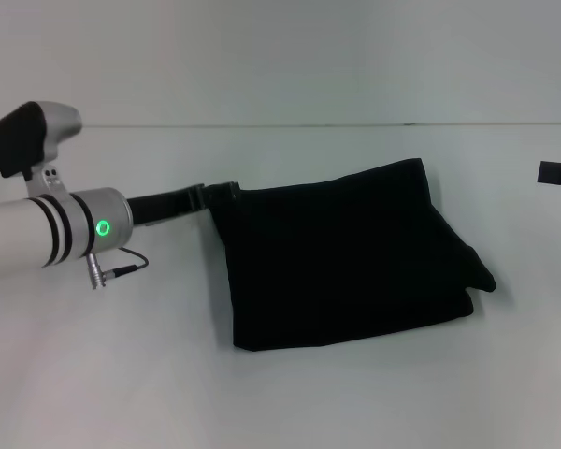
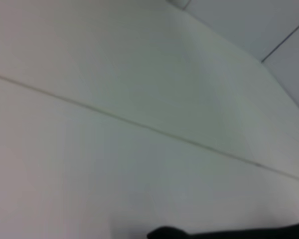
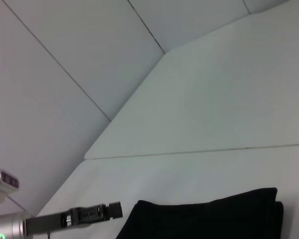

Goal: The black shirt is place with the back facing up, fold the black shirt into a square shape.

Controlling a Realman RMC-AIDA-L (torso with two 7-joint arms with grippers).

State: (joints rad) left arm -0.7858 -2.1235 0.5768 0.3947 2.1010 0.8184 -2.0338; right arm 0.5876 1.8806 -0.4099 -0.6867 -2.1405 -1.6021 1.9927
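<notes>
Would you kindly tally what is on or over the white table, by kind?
Black shirt, folded: 1
Grippers: 2, the left gripper at the shirt's left corner, the right gripper at the right edge of the head view
Total: 3

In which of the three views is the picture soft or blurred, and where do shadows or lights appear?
Left wrist view: soft overall, only a dark sliver at the lower edge. Head view: even light, the black shirt shows few folds and throws a faint shadow on the table; a green light glows on the left arm. Right wrist view: sharper, no glare.
</notes>
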